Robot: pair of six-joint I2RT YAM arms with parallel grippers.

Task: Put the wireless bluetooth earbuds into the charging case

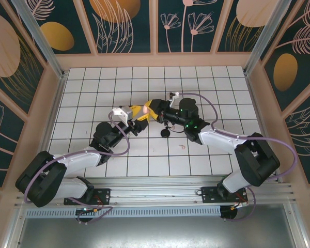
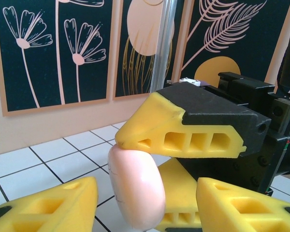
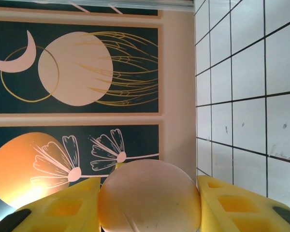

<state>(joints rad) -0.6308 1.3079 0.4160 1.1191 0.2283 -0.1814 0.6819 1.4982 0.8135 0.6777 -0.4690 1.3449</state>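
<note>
The round pale-pink charging case (image 3: 150,198) is shut and held edgewise above the tiled table, with my right gripper (image 3: 150,205) shut on opposite edges of its rim. In the left wrist view the case (image 2: 135,188) stands between the right gripper's yellow fingers (image 2: 183,128). My left gripper (image 2: 147,193) is open and straddles the case with a gap on each side. In the top view both grippers meet mid-table, left (image 1: 140,119) and right (image 1: 154,110). One tiny pale-pink earbud (image 1: 182,146) lies on a tile in front of the right forearm.
The white tiled table (image 1: 93,93) is ringed by a low wooden wall and patterned panels (image 1: 124,26). A small black round part (image 1: 165,133) sits just below the right wrist. Free tiles lie to the left, right and back.
</note>
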